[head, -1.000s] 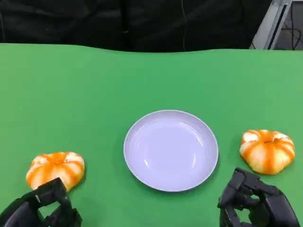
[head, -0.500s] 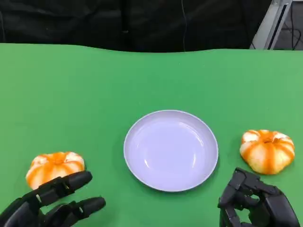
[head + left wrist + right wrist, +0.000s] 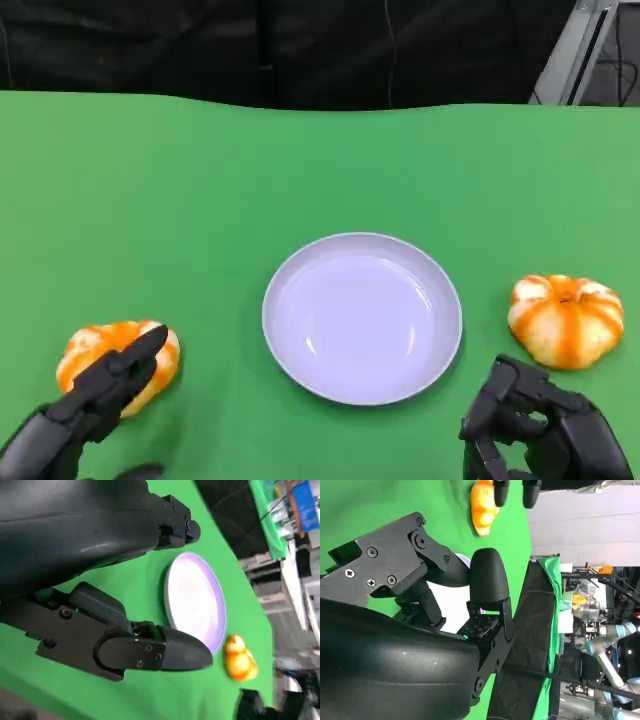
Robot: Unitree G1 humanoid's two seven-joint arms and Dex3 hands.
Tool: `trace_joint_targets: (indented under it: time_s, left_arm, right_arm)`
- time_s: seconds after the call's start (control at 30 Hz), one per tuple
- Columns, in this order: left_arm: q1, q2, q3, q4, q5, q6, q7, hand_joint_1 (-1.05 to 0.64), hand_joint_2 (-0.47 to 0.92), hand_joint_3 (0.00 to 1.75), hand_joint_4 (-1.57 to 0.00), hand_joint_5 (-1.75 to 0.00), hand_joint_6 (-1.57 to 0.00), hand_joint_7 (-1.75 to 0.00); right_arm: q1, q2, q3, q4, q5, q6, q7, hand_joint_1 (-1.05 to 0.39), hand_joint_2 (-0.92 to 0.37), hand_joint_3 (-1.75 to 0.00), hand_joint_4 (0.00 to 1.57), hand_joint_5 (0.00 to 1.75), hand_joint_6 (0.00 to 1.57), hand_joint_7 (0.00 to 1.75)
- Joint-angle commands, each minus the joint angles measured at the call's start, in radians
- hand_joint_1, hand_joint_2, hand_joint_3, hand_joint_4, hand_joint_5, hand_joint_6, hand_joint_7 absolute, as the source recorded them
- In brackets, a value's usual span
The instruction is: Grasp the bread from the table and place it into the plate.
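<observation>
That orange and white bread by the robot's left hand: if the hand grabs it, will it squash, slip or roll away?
The bread looks domed and lobed with a broad base, so it probably sits steady rather than rolling. Its glossy surface may be a little slippery. The left hand reaches over it with fingers apart; whether it squashes cannot be told.

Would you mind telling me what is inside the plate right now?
Nothing is in the plate; its whole white inside shows bare. Both breads sit on the green table: the left bread and the right bread.
</observation>
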Motion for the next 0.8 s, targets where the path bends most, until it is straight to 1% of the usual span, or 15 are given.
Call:
trace_joint_targets:
  time_s: [0.03,0.33,0.37,0.4,0.43,0.47,0.53,0.67,0.8]
  left_arm:
    - [0.013,0.028,-0.017,-0.012,0.033,-0.026,0.053,-1.05,0.92,0.36,0.0,0.0,0.0,0.0]
    - [0.017,0.049,-0.04,-0.011,0.024,-0.029,0.081,-1.05,0.92,0.36,0.0,0.0,0.0,0.0]
    - [0.014,0.066,-0.035,-0.058,0.243,-0.061,0.214,-1.05,0.92,0.34,0.0,0.0,-0.01,0.0]
    - [0.013,0.079,-0.032,-0.093,0.411,-0.084,0.318,-1.04,0.92,0.29,0.0,0.0,-0.03,-0.01]
    - [0.012,0.088,-0.031,-0.117,0.528,-0.098,0.393,-1.04,0.92,0.27,0.0,0.0,-0.05,-0.02]
    - [0.012,0.093,-0.033,-0.128,0.594,-0.104,0.44,-1.04,0.92,0.25,0.0,0.0,-0.05,-0.02]
    - [0.014,0.094,-0.042,-0.128,0.62,-0.101,0.472,-1.04,0.92,0.24,0.0,0.0,-0.06,-0.02]
    - [0.003,0.118,-0.066,-0.128,0.712,-0.106,0.575,-1.03,0.92,0.18,0.0,0.0,-0.09,-0.03]
    - [0.004,0.136,-0.086,-0.125,0.718,-0.098,0.61,-1.02,0.92,0.17,0.0,0.0,-0.09,-0.02]
  right_arm:
    - [0.005,-0.008,-0.008,-0.009,0.003,0.01,-0.007,-0.13,-0.62,-1.09,0.81,1.75,0.77,1.52]
    - [0.005,-0.008,-0.008,-0.009,0.003,0.011,-0.007,-0.13,-0.62,-1.09,0.81,1.75,0.77,1.52]
    - [0.001,-0.008,-0.009,-0.006,0.0,0.009,-0.008,-0.13,-0.62,-1.09,0.81,1.75,0.77,1.52]
    - [-0.001,-0.009,-0.009,-0.004,-0.002,0.009,-0.009,-0.13,-0.62,-1.09,0.81,1.75,0.77,1.52]
    - [-0.003,-0.009,-0.009,-0.002,-0.004,0.008,-0.009,-0.13,-0.62,-1.09,0.81,1.75,0.77,1.52]
    - [-0.004,-0.009,-0.01,-0.002,-0.005,0.008,-0.01,-0.12,-0.62,-1.09,0.81,1.75,0.77,1.52]
    - [-0.004,-0.01,-0.009,-0.002,-0.004,0.008,-0.01,-0.12,-0.62,-1.1,0.81,1.75,0.77,1.52]
    - [-0.008,-0.009,-0.009,0.003,-0.005,0.0,-0.01,-0.12,-0.62,-1.1,0.81,1.75,0.77,1.53]
    - [-0.008,-0.009,-0.009,0.004,-0.005,0.0,-0.01,-0.12,-0.62,-1.11,0.81,1.75,0.76,1.54]
